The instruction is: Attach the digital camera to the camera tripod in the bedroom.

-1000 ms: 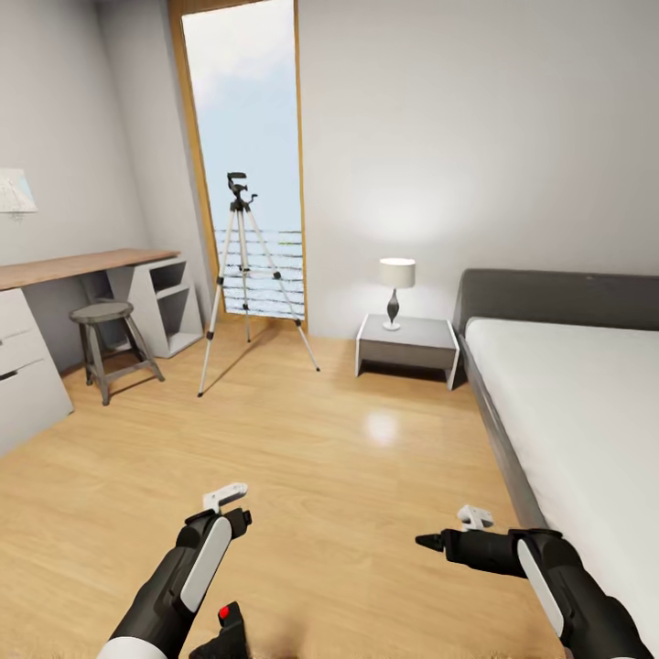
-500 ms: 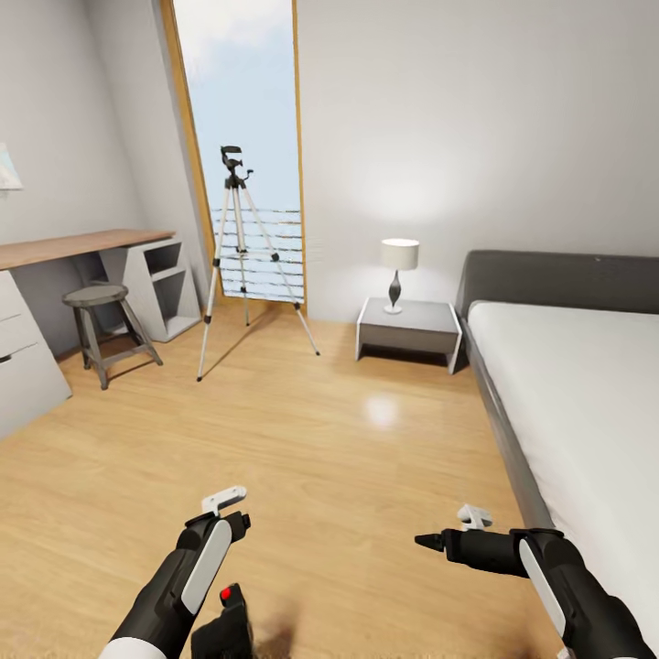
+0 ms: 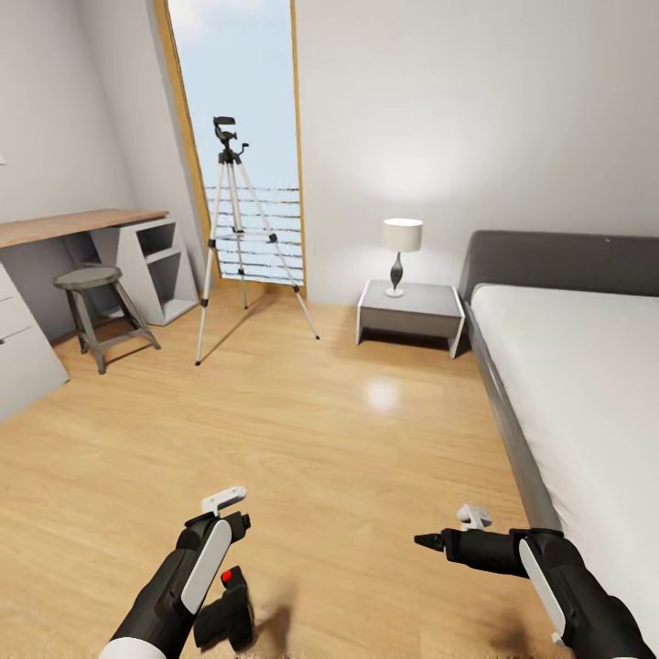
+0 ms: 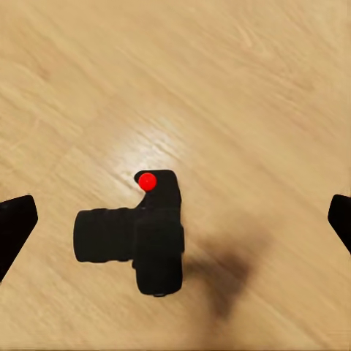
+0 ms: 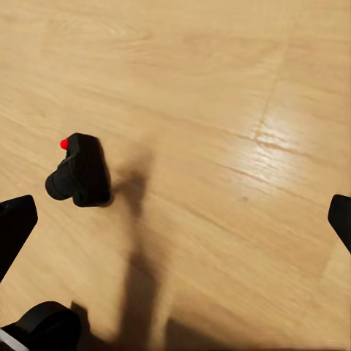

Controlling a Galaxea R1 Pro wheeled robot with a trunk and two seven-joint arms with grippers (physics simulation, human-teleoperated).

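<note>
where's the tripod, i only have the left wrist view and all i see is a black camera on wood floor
Observer: The tall silver-legged camera tripod stands across the room, in front of the tall wood-framed window.
Operator: anything in the way
Observer: In the head view, light wood floor stretches bare from the small black digital camera with the red dot to the tripod.
Operator: what flanks it
Observer: A round grey stool by a desk on its left; a grey nightstand with a white lamp on its right.
Operator: right gripper holding anything
Observer: No, the right gripper is open, over the floor.
</note>
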